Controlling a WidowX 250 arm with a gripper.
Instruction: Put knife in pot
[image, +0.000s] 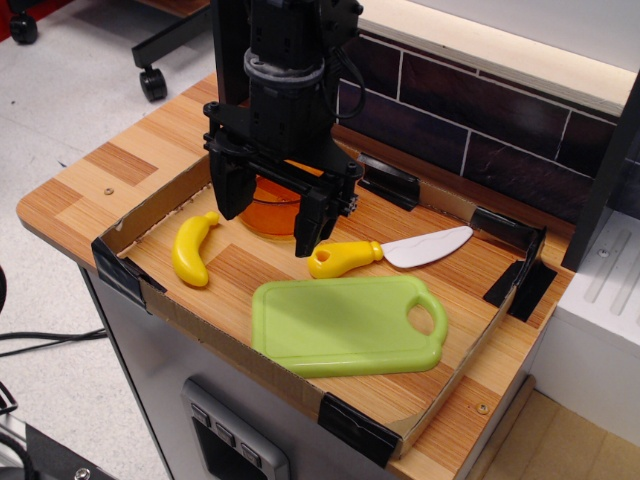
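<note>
Hovering my gripper (268, 218) with fingers wide open and empty; next I am lowering onto the knife (385, 253), pot (278, 212) waiting behind.

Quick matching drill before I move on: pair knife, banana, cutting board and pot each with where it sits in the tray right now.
1. knife
2. banana
3. cutting board
4. pot

A. partly hidden behind the gripper
B. tray's left side
C. nearest the tray's front edge
D. right of the gripper, blade pointing right

Pairs: 1-D, 2-B, 3-C, 4-A
</note>
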